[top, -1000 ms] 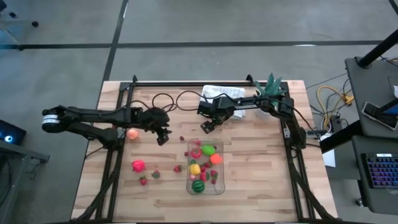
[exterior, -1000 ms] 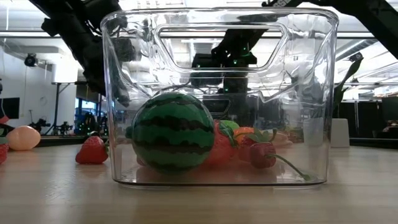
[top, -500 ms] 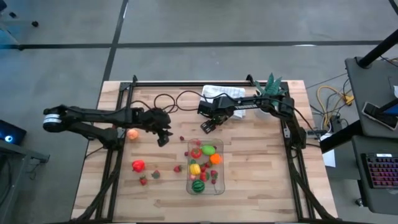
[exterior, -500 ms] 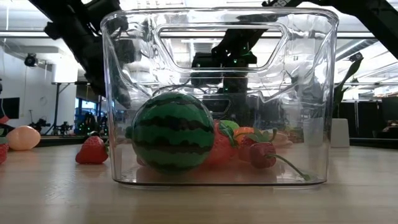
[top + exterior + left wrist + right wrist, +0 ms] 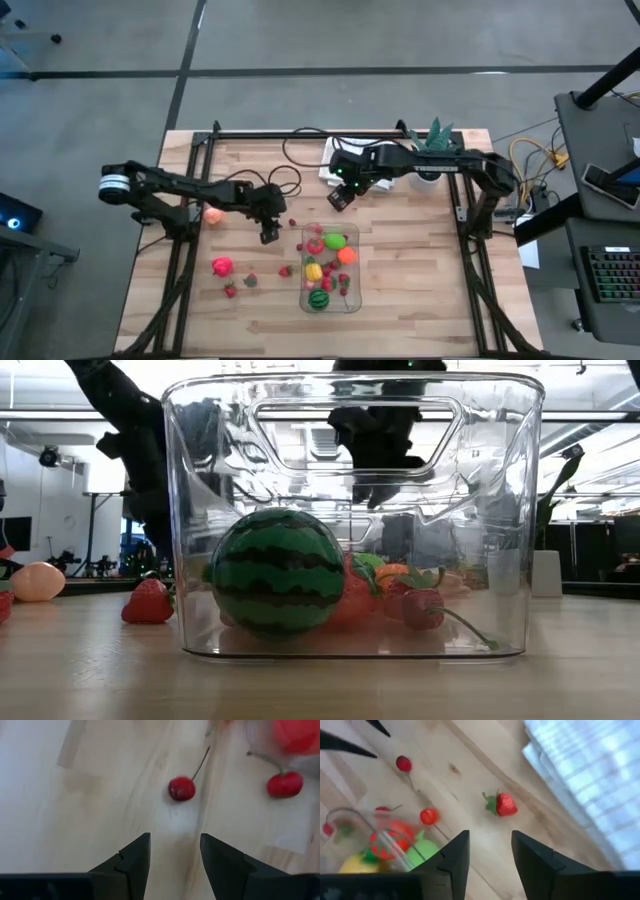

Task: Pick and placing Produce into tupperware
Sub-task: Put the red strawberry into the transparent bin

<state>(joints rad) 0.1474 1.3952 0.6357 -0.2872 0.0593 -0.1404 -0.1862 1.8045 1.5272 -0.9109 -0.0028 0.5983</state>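
The clear tupperware [image 5: 331, 268] stands near the table's middle front and holds a striped melon [image 5: 275, 570], a lime-green, a yellow, an orange and some red pieces. Loose produce lies to its left: a peach-coloured fruit [image 5: 213, 214], a pink-red one [image 5: 221, 266], strawberries [image 5: 231, 290] and small cherries [image 5: 181, 788]. My left gripper [image 5: 172, 855] hovers open just left of the tupperware's far end [image 5: 268, 234], with a cherry ahead of its fingers. My right gripper [image 5: 490, 852] stands open beyond the tupperware's far end [image 5: 341, 202], with nothing between its fingers. A strawberry [image 5: 503, 804] lies ahead of it.
A white folded cloth [image 5: 352, 150] lies at the far edge behind my right gripper, and a spiky green plant in a white pot [image 5: 434, 142] stands to its right. A dark cable [image 5: 262, 160] loops across the far left of the table. A black frame borders the tabletop.
My left arm has reached farther toward the table's right, and its gripper has gone toward the tupperware and the near edge. My right arm has changed its stance; its gripper has shifted slightly toward the table's right. The produce lies as before.
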